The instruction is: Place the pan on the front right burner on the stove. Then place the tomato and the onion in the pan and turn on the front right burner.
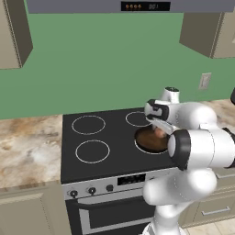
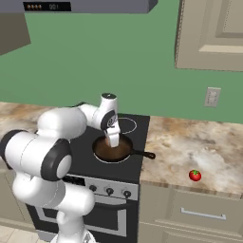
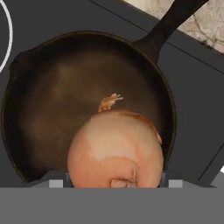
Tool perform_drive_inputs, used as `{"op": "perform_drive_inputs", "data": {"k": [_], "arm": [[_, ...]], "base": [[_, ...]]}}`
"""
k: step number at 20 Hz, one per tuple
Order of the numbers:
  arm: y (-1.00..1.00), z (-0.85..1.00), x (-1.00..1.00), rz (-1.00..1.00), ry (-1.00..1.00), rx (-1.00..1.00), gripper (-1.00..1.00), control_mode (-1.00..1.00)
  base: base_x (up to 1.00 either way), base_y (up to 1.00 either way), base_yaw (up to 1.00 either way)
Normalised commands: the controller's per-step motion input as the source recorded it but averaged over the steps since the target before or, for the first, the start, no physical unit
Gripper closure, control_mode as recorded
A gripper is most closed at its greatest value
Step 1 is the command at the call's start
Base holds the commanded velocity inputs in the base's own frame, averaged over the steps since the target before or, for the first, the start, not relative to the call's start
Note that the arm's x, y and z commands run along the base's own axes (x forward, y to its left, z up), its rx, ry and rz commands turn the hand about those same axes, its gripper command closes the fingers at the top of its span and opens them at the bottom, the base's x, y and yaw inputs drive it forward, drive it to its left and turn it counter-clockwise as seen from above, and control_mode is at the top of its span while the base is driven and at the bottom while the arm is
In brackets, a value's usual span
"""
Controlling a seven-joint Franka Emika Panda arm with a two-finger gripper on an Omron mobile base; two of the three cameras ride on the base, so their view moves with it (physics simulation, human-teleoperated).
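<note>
We found the gripper (image 2: 113,140) hanging just over the pan (image 2: 112,150), pointing down into it, with the onion (image 3: 116,151) between its fingers. From the hand camera the onion sat low in the picture, pale tan-pink with a dry wisp at its top, and the two small finger tips showed at either side of it near the bottom edge, so the jaws stood fairly wide and closed around the onion's breadth; we could not make out from any picture whether the onion's underside touched the pan floor or hung a little above it. The pan itself lay on the front right burner (image 1: 140,148) of the stove (image 1: 82,170), its brown inside bare apart from the onion, and its long black handle reached out toward the counter (image 2: 190,142) on the right, the tip near the seam where glass top meets stone. In the left base view the white arm covered part of the pan, but most of the brown inside and a pale spot of onion showed beside the hand. The tomato (image 2: 194,175) lay by itself on the counter to the right of the stove, near the front edge and well apart from the pan. The other three burner rings were bare black glass.
</note>
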Motion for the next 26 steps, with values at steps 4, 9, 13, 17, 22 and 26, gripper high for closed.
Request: {"op": "perform_drive_inputs", "data": {"k": [4,9,13,17,22,26], "arm": [[0.00,-0.31,0.04,0.00,0.00,0.00,1.00,-1.00],[0.00,-0.24,0.07,0.00,0.00,0.00,1.00,-1.00],[0.00,-0.17,0.11,0.00,0.00,0.00,1.00,-1.00],[0.00,-0.17,0.16,0.00,0.00,0.00,1.00,-1.00],[0.00,-0.19,0.16,0.00,0.00,0.00,1.00,-1.00],[0.01,-0.17,0.12,0.00,0.00,0.00,-1.00,-1.00]], "base": [[0.00,0.00,0.00],[0.00,0.00,0.00],[0.00,0.00,0.00],[0.00,0.00,0.00],[0.00,0.00,0.00],[0.00,0.00,0.00]]}}
